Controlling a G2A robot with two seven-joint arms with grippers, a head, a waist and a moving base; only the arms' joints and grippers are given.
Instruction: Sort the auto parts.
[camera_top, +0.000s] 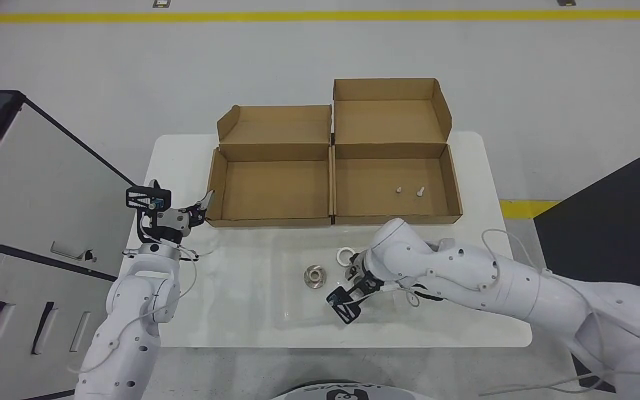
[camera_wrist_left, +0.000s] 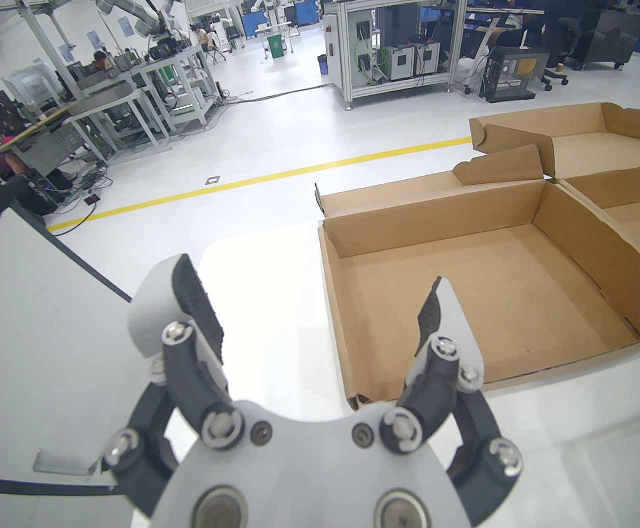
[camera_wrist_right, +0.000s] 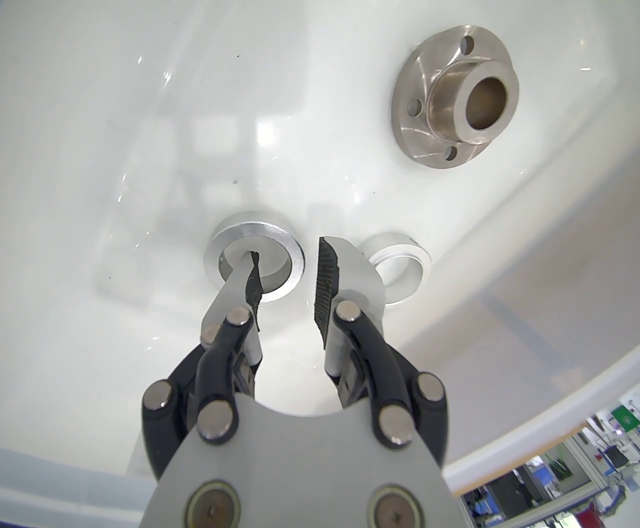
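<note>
Silver ring (camera_wrist_right: 252, 227), close under right claw's (camera_wrist_right: 289, 250) parted fingertips

Bright, even overhead light — glare patches on the glossy table (camera_wrist_right: 150, 125), soft shadows, edges bowed

- a robotics lab or factory-style workshop.
- yellow taped line (camera_top: 320, 16) across a glossy pale grey floor (camera_top: 300, 60).
- aluminium-framed equipment rack (camera_wrist_left: 400, 50) with cabling; grey metal workbenches (camera_wrist_left: 145, 95) behind.

The left arm (camera_top: 135, 310) and right arm (camera_top: 480, 275) are clad in glossy white shells with thin cables; the left gripper (camera_wrist_left: 311, 280) and right gripper (camera_wrist_right: 289, 252) are built with black links, silver screws, ribbed pads (camera_wrist_left: 197, 305)
</note>
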